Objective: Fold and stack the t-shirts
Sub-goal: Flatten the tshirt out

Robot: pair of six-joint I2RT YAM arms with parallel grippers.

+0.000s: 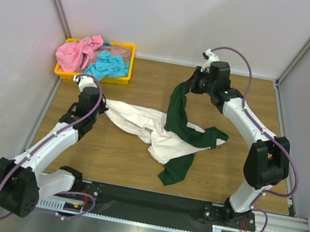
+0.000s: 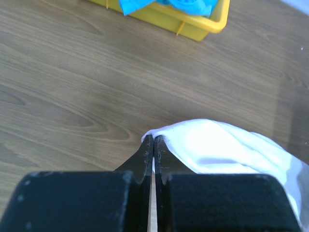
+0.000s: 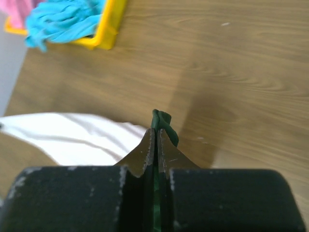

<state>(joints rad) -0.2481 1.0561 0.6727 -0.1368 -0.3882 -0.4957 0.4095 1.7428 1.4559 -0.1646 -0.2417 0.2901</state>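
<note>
A white t-shirt with dark green sleeves [image 1: 157, 137] lies crumpled across the middle of the wooden table. My left gripper [image 1: 100, 106] is shut on its white left edge [image 2: 217, 145], with cloth wrapped over the fingertips [image 2: 147, 145]. My right gripper [image 1: 193, 85] is shut on a dark green sleeve [image 1: 177, 108] and holds it up off the table at the back. A fold of green cloth [image 3: 164, 121] pokes out past its closed fingertips [image 3: 148, 145]. The pink t-shirt [image 1: 76, 54] and the turquoise t-shirt [image 1: 106, 66] lie bunched in the tray.
The yellow plastic tray [image 1: 89, 78] stands at the back left corner against the wall, also visible in the left wrist view [image 2: 203, 29] and the right wrist view [image 3: 108, 29]. Grey walls close in the table on three sides. A black rail runs along the near edge.
</note>
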